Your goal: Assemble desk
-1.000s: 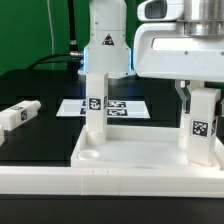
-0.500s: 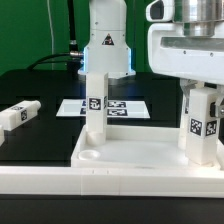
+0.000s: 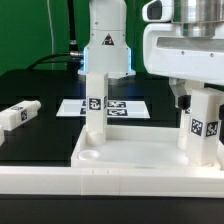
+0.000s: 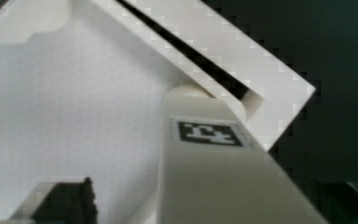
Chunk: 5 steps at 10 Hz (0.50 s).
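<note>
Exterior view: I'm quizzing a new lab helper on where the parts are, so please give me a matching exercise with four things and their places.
Things:
1. loose leg
2. farther standing leg
3. nearer standing leg
4. marker board

Places:
A. upright on the slab, toward the exterior view's left
B. flat on the table, behind the slab
C. on its side on the table, off the slab, at the exterior view's left
D. upright on the slab, at the exterior view's right

Pairs: 1-C, 2-A, 3-D, 4-B
</note>
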### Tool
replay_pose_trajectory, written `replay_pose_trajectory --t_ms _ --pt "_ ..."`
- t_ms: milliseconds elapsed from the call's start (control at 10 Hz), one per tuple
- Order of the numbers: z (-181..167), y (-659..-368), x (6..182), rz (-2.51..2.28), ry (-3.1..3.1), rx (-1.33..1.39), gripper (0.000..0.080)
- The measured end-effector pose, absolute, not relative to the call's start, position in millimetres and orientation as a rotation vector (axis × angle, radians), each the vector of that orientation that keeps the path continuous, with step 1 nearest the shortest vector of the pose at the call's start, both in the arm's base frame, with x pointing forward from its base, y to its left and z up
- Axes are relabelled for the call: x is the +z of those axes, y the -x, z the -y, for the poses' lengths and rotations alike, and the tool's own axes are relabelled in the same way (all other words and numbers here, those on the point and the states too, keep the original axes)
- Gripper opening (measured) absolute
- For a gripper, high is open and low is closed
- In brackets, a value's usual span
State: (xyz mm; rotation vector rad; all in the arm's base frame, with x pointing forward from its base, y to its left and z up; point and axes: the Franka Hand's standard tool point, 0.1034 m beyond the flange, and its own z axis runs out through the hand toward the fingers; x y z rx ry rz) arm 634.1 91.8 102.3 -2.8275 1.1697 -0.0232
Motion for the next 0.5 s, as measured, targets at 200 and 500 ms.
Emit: replay_pose_trajectory --t_ms 200,500 --pt "-92.0 -633.7 102.1 -0.925 2.934 -0.038 0.0648" --pt "-92.6 -633.4 101.8 -0.552 3.044 -0.054 0.0649"
